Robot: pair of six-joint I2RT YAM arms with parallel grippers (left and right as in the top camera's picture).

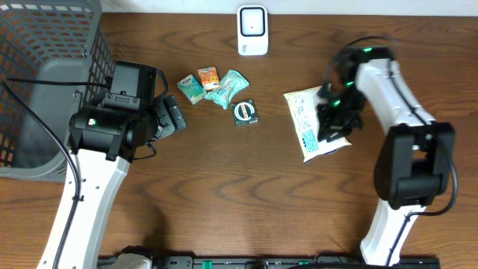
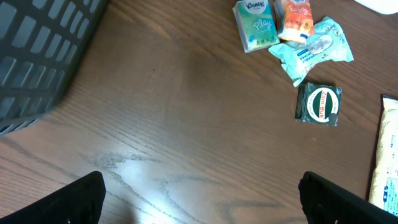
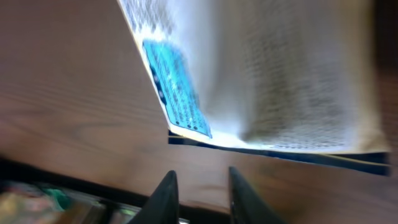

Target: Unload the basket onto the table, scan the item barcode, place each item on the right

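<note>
A white printed packet [image 1: 305, 113] lies flat on the table at the right. My right gripper [image 1: 333, 127] hovers over its right edge. In the right wrist view the packet [image 3: 267, 81] with a blue label [image 3: 177, 93] fills the top, blurred by motion. Below it the right gripper [image 3: 200, 183] has its fingers a little apart, with only bare wood between them. The white scanner [image 1: 252, 30] stands at the far middle edge. My left gripper [image 1: 172, 116] rests at the left; in the left wrist view it [image 2: 202, 199] is wide open and holds nothing.
Four small packs lie mid-table: a green tissue pack [image 1: 190, 88], an orange pack [image 1: 208, 78], a teal pouch [image 1: 228, 88] and a dark packet with a round label [image 1: 245, 112]. A grey mesh basket [image 1: 45, 45] fills the far left corner.
</note>
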